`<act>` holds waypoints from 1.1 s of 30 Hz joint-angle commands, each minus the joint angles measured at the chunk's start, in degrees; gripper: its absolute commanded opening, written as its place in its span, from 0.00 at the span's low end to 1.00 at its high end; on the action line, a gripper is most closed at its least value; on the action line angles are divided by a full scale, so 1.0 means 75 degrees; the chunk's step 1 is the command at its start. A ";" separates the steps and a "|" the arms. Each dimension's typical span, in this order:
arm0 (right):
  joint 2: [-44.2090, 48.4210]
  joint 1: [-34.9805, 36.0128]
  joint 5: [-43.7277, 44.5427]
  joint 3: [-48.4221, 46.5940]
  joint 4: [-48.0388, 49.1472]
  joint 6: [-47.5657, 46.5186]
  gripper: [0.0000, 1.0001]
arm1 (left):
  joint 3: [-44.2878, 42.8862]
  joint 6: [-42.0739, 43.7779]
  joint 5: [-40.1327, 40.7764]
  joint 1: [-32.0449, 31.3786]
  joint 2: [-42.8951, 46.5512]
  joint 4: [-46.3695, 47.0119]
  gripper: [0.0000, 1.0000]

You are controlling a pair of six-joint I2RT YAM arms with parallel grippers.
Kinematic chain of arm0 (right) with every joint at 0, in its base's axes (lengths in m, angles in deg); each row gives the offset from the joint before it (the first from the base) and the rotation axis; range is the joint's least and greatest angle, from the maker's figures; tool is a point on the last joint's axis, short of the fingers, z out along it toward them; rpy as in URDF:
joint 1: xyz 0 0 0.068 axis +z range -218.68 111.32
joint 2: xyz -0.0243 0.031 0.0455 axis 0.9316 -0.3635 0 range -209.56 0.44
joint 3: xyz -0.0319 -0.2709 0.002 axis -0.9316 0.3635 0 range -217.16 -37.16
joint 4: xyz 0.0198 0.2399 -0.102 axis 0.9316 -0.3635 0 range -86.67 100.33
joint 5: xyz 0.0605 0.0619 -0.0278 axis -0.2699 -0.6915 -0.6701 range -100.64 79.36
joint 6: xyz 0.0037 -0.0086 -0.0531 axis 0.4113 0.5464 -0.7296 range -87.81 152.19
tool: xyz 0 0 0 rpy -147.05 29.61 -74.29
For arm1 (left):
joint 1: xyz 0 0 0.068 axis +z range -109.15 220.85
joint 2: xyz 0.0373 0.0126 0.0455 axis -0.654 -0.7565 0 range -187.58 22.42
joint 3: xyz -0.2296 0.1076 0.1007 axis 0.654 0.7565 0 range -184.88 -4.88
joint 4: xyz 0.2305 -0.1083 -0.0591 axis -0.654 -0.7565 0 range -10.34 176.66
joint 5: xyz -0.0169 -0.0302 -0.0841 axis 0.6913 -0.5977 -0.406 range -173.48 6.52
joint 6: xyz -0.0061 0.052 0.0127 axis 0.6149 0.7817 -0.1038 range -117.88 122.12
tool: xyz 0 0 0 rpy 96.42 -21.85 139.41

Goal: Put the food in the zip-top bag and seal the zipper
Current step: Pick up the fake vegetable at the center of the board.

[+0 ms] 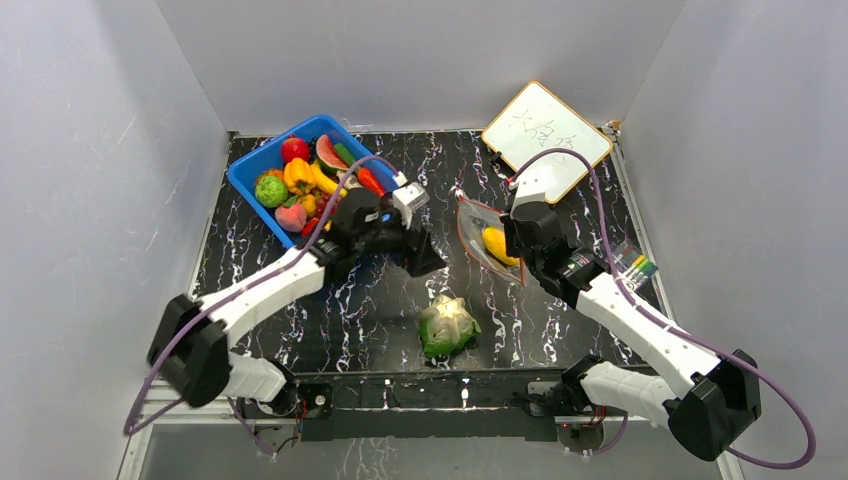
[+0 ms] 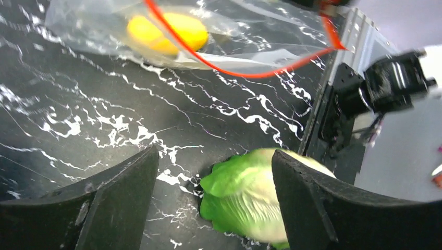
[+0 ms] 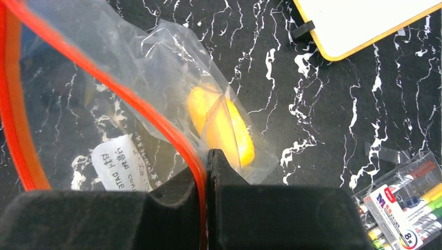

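Note:
The clear zip-top bag (image 1: 480, 235) is held mouth-open at centre right, with one yellow food piece (image 1: 494, 243) inside. My right gripper (image 3: 206, 156) is shut on the red-orange zipper (image 3: 120, 99) at the bag's mouth; the white label (image 3: 122, 164) and the yellow piece (image 3: 224, 125) show through the plastic. The green lettuce (image 1: 447, 325) lies on the table near the front. My left gripper (image 2: 215, 161) is open and empty above the table. The lettuce (image 2: 245, 198) shows below it, partly hidden by the right finger. The bag (image 2: 234, 31) lies beyond.
A blue bin (image 1: 268, 152) at the back left holds several toy fruits and vegetables. A whiteboard (image 1: 546, 135) leans at the back right. A marker pack (image 1: 635, 265) lies at the right, beside my right arm. White walls close in the table.

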 commanded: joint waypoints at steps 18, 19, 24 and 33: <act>0.0253 -0.0028 -0.0731 -0.0289 0.0805 0.0195 0.00 | 0.3112 0.3400 -0.2642 -0.0349 0.2546 0.1820 0.87; 0.0300 -0.0034 -0.0761 -0.0260 0.0828 0.0176 0.00 | 0.3237 0.3258 -0.2554 -0.0388 0.2539 0.2069 0.88; 0.0454 -0.0028 -0.0799 -0.0168 0.0955 0.0115 0.00 | 0.3569 0.2812 -0.2347 -0.0541 0.2142 0.2894 0.89; 0.0544 -0.0030 -0.0914 -0.0080 0.1010 -0.0002 0.00 | 0.4095 0.2105 -0.1608 -0.1091 0.1217 0.4552 0.90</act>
